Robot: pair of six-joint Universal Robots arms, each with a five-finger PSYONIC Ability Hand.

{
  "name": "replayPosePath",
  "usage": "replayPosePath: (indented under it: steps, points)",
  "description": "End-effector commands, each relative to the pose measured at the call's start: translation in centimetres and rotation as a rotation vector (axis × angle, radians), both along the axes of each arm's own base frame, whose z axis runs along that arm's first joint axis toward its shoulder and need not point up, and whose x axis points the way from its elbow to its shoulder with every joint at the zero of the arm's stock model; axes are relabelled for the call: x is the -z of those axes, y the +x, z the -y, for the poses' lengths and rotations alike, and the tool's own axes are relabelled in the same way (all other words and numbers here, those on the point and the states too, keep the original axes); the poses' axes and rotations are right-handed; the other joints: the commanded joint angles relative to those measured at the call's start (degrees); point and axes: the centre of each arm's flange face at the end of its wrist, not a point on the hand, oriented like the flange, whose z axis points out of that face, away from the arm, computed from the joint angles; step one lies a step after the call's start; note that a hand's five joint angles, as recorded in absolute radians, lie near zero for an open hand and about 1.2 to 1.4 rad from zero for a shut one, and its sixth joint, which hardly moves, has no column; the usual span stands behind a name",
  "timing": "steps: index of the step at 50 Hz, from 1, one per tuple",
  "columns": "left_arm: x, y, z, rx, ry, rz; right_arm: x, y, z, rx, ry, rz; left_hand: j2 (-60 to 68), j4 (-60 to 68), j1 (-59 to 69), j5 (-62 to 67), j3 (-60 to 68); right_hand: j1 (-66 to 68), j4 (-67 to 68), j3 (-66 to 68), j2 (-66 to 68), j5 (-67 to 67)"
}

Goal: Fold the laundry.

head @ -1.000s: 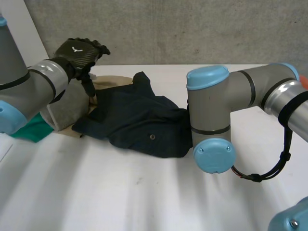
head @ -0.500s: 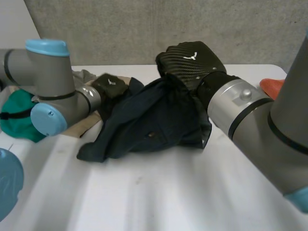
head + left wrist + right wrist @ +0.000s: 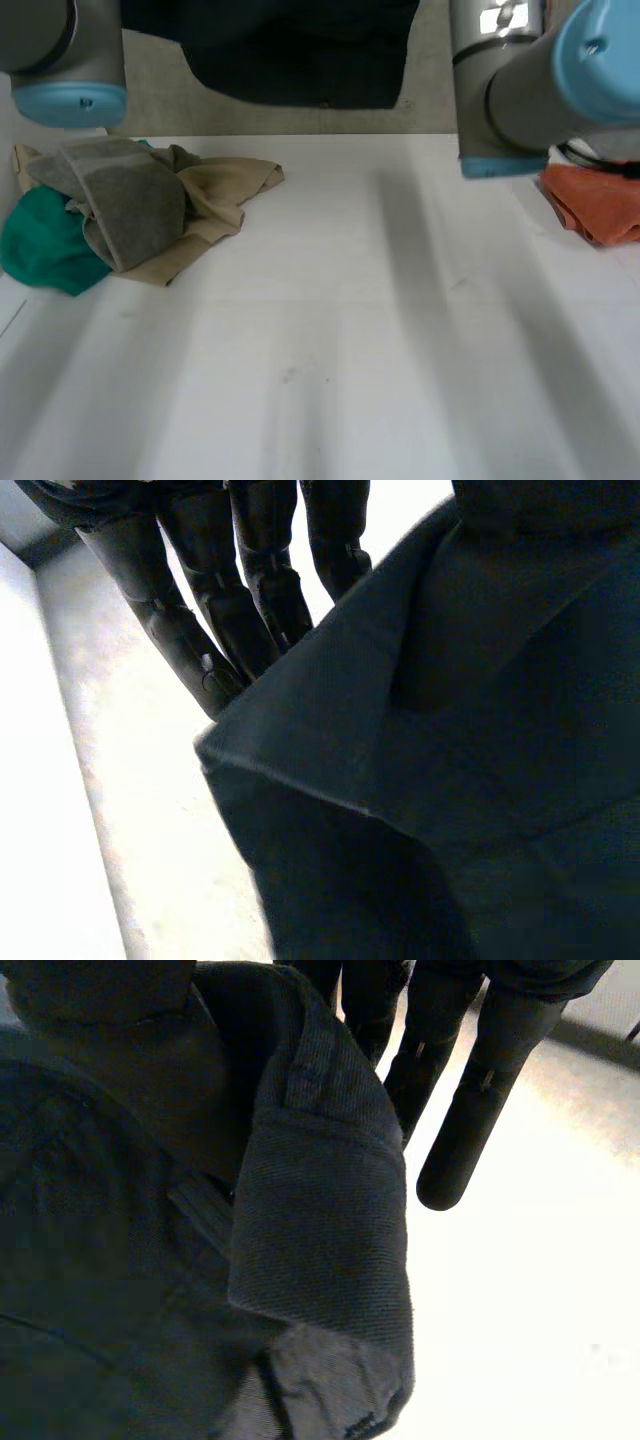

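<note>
A dark navy garment (image 3: 300, 60) hangs in the air high above the white table (image 3: 330, 360), between my left arm (image 3: 60, 50) and my right arm (image 3: 520, 80). In the left wrist view, my left hand (image 3: 250, 590) pinches an edge of the dark cloth (image 3: 450, 780), which drapes down past its fingertips. My right hand (image 3: 470, 1110) grips a thick folded hem of the same garment (image 3: 320, 1210), with the cloth bunched under its palm.
A pile of laundry lies at the table's left: a grey piece (image 3: 130, 200), a tan piece (image 3: 220, 190) and a green piece (image 3: 45, 245). An orange cloth (image 3: 595, 200) lies at the right edge.
The dark garment has gone from lying on the table to hanging high above it. My left hand closed on it and both arms rose.
</note>
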Motion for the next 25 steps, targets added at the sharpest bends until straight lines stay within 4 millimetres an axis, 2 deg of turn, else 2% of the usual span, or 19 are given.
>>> replayPosePath:
  steps: [1, 3, 4, 7, 9, 12, 13, 15, 16, 19, 21, 25]
  points:
    - [10.4, 0.7, -0.1, -0.006, 0.337, 0.151, 8.1, -0.5, -1.7, -0.056, 0.258, -0.196, 11.61, 11.37, 12.83, 13.67, 12.21, 14.73, 11.30, 12.37, 12.94, 12.54]
    - [12.9, 1.1, -0.7, -0.011, 0.415, 0.190, 10.3, -1.0, -1.8, -0.069, 0.321, -0.252, 11.61, 11.37, 12.83, 13.67, 12.21, 14.73, 11.30, 12.37, 12.94, 12.54]
    - [15.5, 1.5, -1.4, -0.016, 0.489, 0.237, 12.9, -1.4, -2.2, -0.093, 0.392, -0.315, 11.61, 11.37, 12.83, 13.67, 12.21, 14.21, 10.77, 11.85, 12.42, 12.02]
    - [19.5, 1.9, -2.7, -0.018, 0.596, 0.323, 16.7, -1.9, -3.2, -0.146, 0.496, -0.414, 11.61, 11.37, 12.83, 13.67, 12.21, 6.83, 3.40, 4.47, 5.05, 4.64]
    - [24.2, 2.6, -4.2, -0.015, 0.718, 0.430, 21.2, -2.5, -4.8, -0.202, 0.604, -0.542, 11.61, 11.37, 12.83, 13.67, 12.21, -0.74, -4.17, -3.09, -2.52, -2.93]
    - [26.6, 3.1, -5.3, -0.017, 0.787, 0.501, 23.4, -3.1, -5.6, -0.206, 0.653, -0.618, 10.13, 9.89, 11.35, 12.19, 10.73, -7.97, -11.40, -10.33, -9.75, -10.16]
    - [26.9, 3.2, -5.5, -0.017, 0.800, 0.511, 24.1, -3.5, -5.9, -0.191, 0.672, -0.657, 5.29, 5.05, 6.50, 7.35, 5.89, -16.16, -19.59, -18.52, -17.95, -18.35]
    - [27.2, 3.5, -5.7, -0.023, 0.820, 0.526, 24.5, -3.8, -6.2, -0.174, 0.693, -0.686, -9.48, -9.72, -8.27, -7.42, -8.88, -24.28, -27.71, -26.64, -26.06, -26.47]
    - [27.2, 3.6, -5.9, -0.023, 0.839, 0.532, 24.6, -4.2, -6.4, -0.151, 0.726, -0.700, -29.88, -30.12, -28.67, -27.82, -29.28, -32.31, -35.74, -34.67, -34.10, -34.50]
    - [26.8, 4.0, -6.1, -0.027, 0.858, 0.545, 24.3, -4.7, -6.8, -0.114, 0.783, -0.705, -55.42, -55.66, -54.21, -53.36, -54.82, -45.97, -49.41, -48.33, -47.76, -48.16]
    - [26.1, 4.3, -6.2, -0.035, 0.870, 0.546, 23.5, -5.3, -7.2, -0.081, 0.832, -0.694, -58.39, -58.63, -57.17, -56.33, -57.79, -55.08, -58.51, -57.43, -56.86, -57.27]
    - [24.4, 5.2, -6.2, -0.058, 0.875, 0.528, 21.4, -6.2, -7.9, -0.060, 0.871, -0.655, -58.39, -58.63, -57.17, -56.33, -57.79, -55.27, -58.70, -57.63, -57.06, -57.46]
